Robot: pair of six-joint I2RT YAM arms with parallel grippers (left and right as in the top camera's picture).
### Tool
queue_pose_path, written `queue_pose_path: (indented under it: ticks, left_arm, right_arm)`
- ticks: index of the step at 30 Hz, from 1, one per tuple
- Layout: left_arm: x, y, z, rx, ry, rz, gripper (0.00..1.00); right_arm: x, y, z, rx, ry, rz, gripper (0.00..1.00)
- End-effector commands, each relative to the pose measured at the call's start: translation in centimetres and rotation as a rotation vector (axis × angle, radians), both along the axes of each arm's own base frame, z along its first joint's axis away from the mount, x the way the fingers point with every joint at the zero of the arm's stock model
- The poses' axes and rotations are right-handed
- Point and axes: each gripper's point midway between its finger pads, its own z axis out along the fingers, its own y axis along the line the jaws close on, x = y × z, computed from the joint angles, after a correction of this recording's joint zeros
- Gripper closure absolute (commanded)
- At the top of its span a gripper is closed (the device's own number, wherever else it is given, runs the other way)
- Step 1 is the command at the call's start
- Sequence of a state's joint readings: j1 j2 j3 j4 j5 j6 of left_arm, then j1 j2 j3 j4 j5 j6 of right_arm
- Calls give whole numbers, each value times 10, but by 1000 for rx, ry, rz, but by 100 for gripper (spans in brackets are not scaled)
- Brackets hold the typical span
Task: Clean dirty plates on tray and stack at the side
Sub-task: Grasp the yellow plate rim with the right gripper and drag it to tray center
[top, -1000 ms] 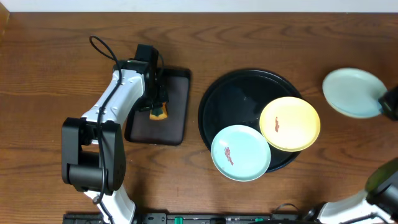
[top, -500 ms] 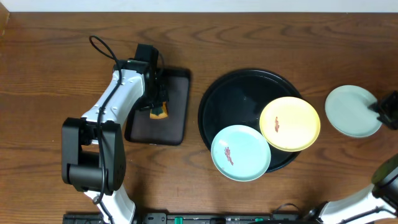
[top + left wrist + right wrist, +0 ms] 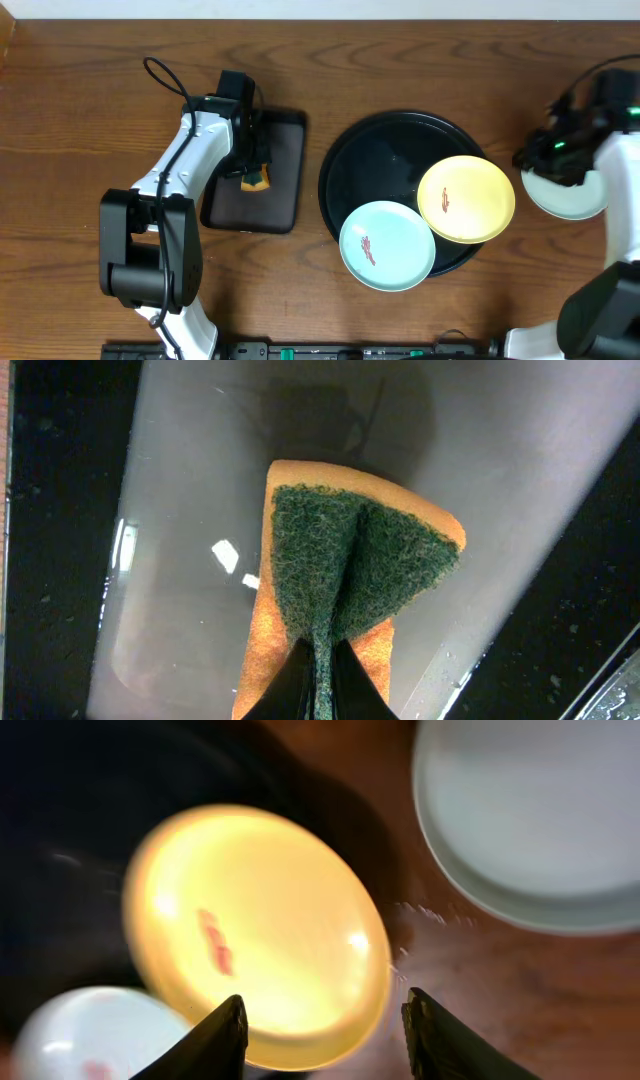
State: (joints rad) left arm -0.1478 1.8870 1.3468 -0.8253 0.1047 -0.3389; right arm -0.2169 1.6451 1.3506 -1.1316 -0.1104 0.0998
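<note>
The large round black tray (image 3: pixel 385 150) holds a pale yellow plate (image 3: pixel 466 199) with a reddish smear and a pale blue-green plate (image 3: pixel 387 245) with a smear, the first at its right rim, the second at its near rim. A second pale blue-green plate (image 3: pixel 570 192) lies on the table right of the tray. My right gripper (image 3: pixel 535 160) is open and empty above the gap between this plate and the yellow one; its wrist view shows the yellow plate (image 3: pixel 250 930) and the set-down plate (image 3: pixel 535 815). My left gripper (image 3: pixel 252 170) is shut on an orange and green sponge (image 3: pixel 345 585) over the rectangular tray.
A smaller rectangular black tray (image 3: pixel 275 195) lies left of the round tray, under my left gripper. The wooden table (image 3: pixel 80 110) runs to the white wall at the back.
The pale blue-green plate at the right came down onto the table and was let go. My right arm swung in over it, towards the round tray. The left arm has not moved.
</note>
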Motion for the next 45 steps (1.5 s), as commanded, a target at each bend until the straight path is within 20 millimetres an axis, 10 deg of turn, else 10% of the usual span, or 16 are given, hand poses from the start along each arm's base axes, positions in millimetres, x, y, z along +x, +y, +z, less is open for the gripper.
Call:
queue_pose_path:
  ticks: [1,9,19,26,33,45]
  left_arm:
    - [3,2,6,10,-21,-11,93]
    - [3,2,6,10,-21,-11,93]
    - [3,2,6,10,-21,-11,93]
    - [3,2,6,10,-21,-11,92]
    - [4,2,6,10,-22,-11,92]
    - [4,2,6,11,-22,-11,93]
  right_arm:
    - [-24,-25,-31,-265,124,-43,51]
    - [-26,-21,-72,-208,83,-138,54]
    - [-16,-3,-92,-105,8,-133,99]
    - [12,10,-67,-30,-99,-116,99]
    - [63,70,-28,122,-311,96,99]
    - [76,102,-76,2,-246,72,99]
